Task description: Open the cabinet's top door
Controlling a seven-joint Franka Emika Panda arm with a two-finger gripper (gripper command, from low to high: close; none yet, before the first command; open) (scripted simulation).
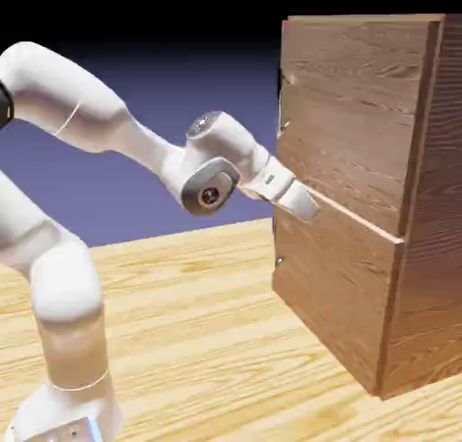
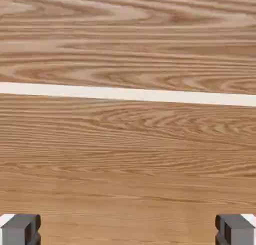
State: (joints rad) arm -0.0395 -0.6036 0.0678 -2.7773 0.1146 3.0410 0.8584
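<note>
The cabinet [image 1: 435,206] of reddish-brown wood stands at the exterior view's right. Its top door [image 1: 352,115] is flush with the body, and a thin dark handle [image 1: 281,102] runs along its left edge. My gripper [image 1: 309,207] points at the seam between the top door and the lower panel [image 1: 334,287], well below the handle. Wood grain fills the hand view, crossed by a pale stripe [image 2: 128,94] where the panels meet. The gripper [image 2: 128,231] is open, with its grey fingertips [image 2: 20,230] far apart at the bottom corners and nothing between them.
The cabinet rests on a light wooden table [image 1: 198,341]. A tiny knob [image 1: 278,262] shows on the lower panel's left edge. My arm's white links [image 1: 63,106] rise from the exterior view's lower left.
</note>
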